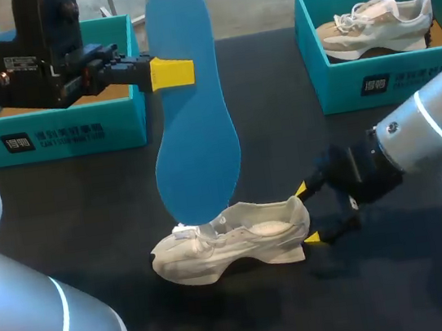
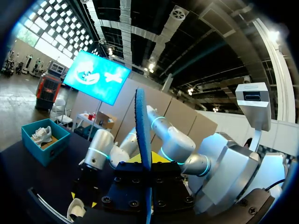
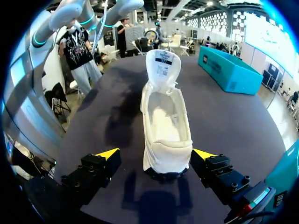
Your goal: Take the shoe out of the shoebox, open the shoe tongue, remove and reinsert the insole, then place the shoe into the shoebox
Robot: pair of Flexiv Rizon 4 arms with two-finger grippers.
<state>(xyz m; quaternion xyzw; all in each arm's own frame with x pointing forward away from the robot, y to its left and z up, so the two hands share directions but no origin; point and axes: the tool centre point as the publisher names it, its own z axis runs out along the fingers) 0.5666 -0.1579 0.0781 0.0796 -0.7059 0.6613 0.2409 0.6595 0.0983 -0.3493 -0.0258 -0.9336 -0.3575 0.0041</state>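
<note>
A white shoe [image 1: 232,242] lies on the dark table, toe to the left, its tongue [image 3: 162,65] pulled up and its inside bare. My left gripper [image 1: 171,72] is shut on a blue insole [image 1: 193,128], which hangs upright with its lower end high above the table. In the left wrist view the insole [image 2: 142,126] stands edge-on between the fingers of that gripper [image 2: 145,164]. My right gripper [image 1: 306,214] is open at the shoe's heel. In the right wrist view its gripper [image 3: 156,154] has a yellow tip on either side of the shoe [image 3: 166,126], with a gap each side.
A teal shoebox [image 1: 52,136] stands at the back left behind my left arm. A second teal shoebox [image 1: 382,81] at the back right holds another white and beige shoe [image 1: 374,24]. The first box [image 3: 229,70] shows ahead of the shoe in the right wrist view.
</note>
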